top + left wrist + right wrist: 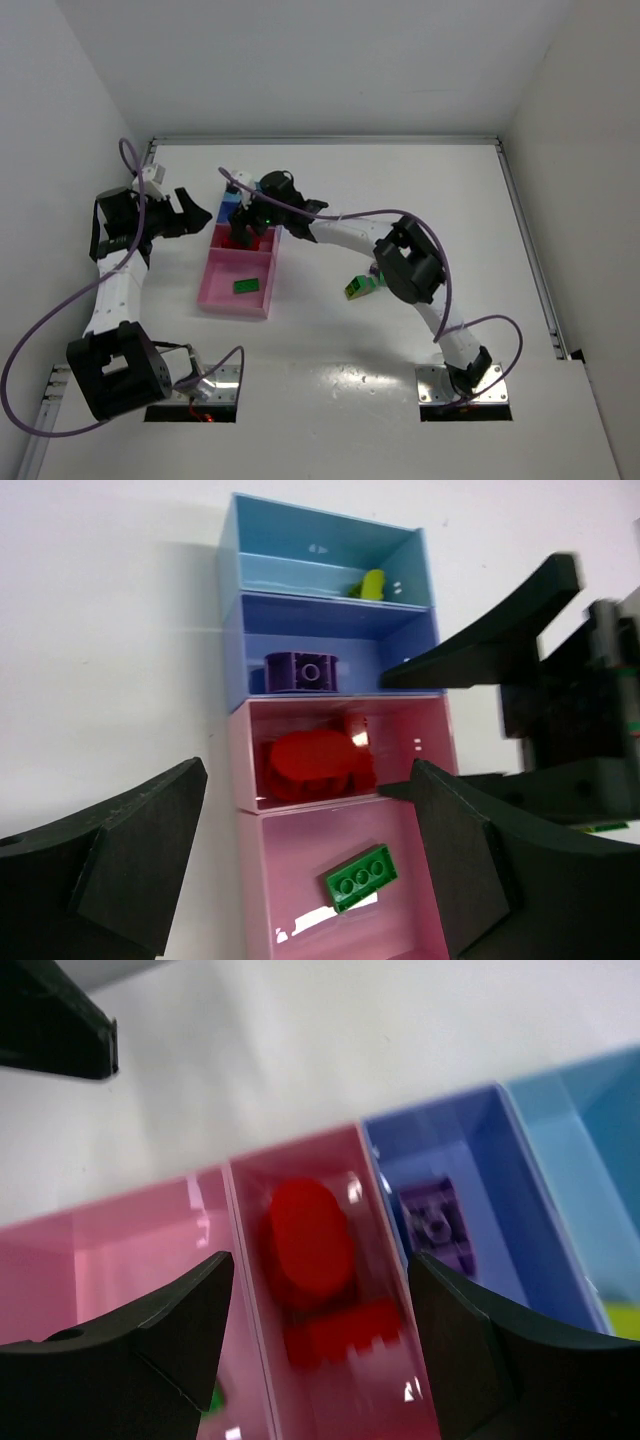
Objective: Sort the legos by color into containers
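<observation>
Black fingers (pixel 130 1340) of the right gripper (pixel 320 1290) sit closest to us, spread wide and empty, with the red legos (pixel 310 1245) directly below the gap in a pink compartment of the containers (pixel 235 1220) and the purple brick (pixel 437 1222) one blue compartment over. We log the left gripper (pixel 305 780) likewise spread and empty, facing the same row, green brick (pixel 362 877) in the pink bin nearest it, lime piece (pixel 372 583) in the farthest blue one. To the right of the right claw, loose lime and green legos (pixel 360 287) lie on the white tabletop (pixel 400 180), which white walls (pixel 300 60) box in on three sides.
</observation>
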Robot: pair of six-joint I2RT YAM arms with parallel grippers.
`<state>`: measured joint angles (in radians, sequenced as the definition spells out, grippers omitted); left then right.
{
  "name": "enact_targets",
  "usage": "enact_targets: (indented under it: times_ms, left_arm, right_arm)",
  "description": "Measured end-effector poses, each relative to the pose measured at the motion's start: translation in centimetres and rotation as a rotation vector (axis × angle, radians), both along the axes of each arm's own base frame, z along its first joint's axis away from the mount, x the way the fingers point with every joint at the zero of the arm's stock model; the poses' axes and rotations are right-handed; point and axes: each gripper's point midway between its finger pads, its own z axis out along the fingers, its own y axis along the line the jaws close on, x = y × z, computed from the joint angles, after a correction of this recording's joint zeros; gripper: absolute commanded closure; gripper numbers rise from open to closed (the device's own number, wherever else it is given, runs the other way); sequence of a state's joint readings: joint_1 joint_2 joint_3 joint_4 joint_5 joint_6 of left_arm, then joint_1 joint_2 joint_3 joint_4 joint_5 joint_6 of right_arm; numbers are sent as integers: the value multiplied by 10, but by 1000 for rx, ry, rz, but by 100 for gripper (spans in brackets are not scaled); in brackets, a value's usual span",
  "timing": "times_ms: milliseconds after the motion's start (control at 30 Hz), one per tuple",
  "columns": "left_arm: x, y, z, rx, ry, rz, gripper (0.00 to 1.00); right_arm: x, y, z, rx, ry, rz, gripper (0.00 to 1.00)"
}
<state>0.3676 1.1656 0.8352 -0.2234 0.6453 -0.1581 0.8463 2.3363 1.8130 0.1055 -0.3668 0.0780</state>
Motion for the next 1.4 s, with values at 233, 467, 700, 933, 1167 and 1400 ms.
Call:
enact_targets:
  times_ms: [233, 467, 700, 933, 1167, 1400]
  left_arm:
    - [-3, -25, 0, -19, -10, -108, 15]
    - [-17, -121, -7, -4, -10, -409, 15]
    - [-58, -231, -42, 57, 70, -775, 16]
    - [-49, -265, -45, 87, 93, -868, 16]
    - [-47, -263, -45, 95, 94, -870, 16]
    - [-48, -261, -50, 103, 114, -876, 16]
  right_arm:
    - [16, -114, 81, -65, -71, -134, 34]
    - [-1, -296, 146, -242, -288, -357, 37]
    - [-72, -380, 59, -503, -148, -345, 37]
    - [-103, -409, 20, -639, -134, -193, 38]
    - [-126, -414, -8, -692, -187, 80, 36]
    - [-128, -414, -34, -676, -129, 178, 22]
